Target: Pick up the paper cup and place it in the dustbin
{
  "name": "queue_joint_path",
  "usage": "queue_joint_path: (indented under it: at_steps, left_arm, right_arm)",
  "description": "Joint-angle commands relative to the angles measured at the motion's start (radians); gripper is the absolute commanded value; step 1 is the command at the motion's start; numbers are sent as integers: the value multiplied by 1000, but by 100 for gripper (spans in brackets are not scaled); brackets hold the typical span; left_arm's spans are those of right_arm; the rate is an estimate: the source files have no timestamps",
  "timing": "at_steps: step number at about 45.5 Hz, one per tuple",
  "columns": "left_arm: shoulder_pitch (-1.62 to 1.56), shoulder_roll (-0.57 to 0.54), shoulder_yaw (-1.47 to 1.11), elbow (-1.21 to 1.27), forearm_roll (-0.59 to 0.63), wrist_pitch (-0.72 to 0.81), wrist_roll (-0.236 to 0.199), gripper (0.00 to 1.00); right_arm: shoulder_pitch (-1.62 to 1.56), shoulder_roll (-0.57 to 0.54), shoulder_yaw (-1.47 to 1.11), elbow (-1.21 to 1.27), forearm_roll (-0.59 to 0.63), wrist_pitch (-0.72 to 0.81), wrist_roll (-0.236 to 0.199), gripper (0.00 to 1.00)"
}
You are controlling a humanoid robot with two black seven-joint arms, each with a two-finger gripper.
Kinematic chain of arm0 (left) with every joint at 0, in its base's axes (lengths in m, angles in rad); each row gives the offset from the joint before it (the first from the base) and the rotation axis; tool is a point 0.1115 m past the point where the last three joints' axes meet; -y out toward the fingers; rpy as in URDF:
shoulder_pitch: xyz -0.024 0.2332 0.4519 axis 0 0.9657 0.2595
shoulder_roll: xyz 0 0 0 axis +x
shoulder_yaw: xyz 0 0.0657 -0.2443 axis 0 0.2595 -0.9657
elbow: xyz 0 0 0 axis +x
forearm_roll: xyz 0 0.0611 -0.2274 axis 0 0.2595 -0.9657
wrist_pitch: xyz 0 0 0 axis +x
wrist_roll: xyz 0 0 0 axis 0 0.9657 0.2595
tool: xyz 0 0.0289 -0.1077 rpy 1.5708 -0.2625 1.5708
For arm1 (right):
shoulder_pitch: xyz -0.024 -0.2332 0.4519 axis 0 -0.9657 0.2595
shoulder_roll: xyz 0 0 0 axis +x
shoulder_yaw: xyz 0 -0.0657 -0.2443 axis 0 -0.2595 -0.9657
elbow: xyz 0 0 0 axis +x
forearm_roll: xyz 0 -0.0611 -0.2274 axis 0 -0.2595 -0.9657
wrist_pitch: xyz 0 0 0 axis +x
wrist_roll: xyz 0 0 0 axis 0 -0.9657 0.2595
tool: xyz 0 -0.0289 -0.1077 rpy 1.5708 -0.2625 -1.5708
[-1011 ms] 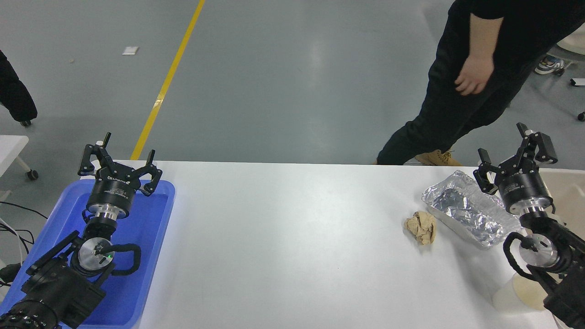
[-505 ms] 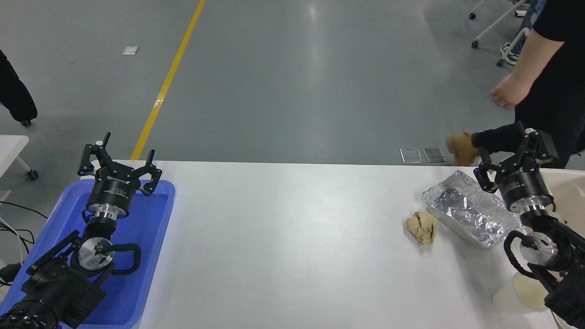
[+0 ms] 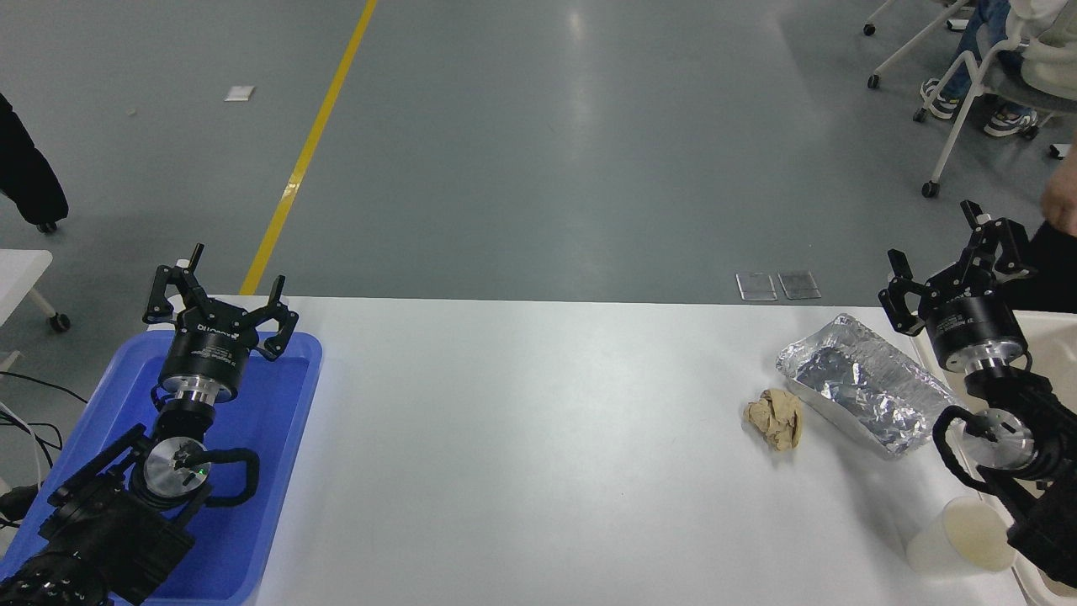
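At the right edge, the right gripper (image 3: pixel 949 268), fingers spread wide and empty, has drifted back toward the dustbin (image 3: pixel 1052 345), leaving the cup (image 3: pixel 959 545) more exposed.

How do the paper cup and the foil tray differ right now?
The paper cup is smooth, plain white and round with a cream inside; the foil tray is crinkled, shiny silver and oblong. The cup is smaller and sits at the table's near right edge; the tray lies farther back. Both are open-topped, look empty, and neither is held.
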Motion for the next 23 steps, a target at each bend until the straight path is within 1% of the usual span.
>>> queue_joint_path:
  at_steps: [1,10,16,19,23]
  left_arm:
    - [0,0,0,0,1,1,-1,100]
    - [0,0,0,0,0,-1,-1,100]
    - [0,0,0,0,0,1,1,100]
    - [0,0,0,0,0,-1,1,100]
    - [0,0,0,0,1,1,-1,100]
  right_arm:
    - [70,-39,-70,-3,-2,-18,0,100]
    - [142,-125,-218,-6,0,-78,-6,100]
    - [239,-214,-473,-6,3,-159,-13,100]
    - [313,-242,-646,-5,5,-181,-29,100]
    - [423,-279,-914,-1,5,-186,-75,100]
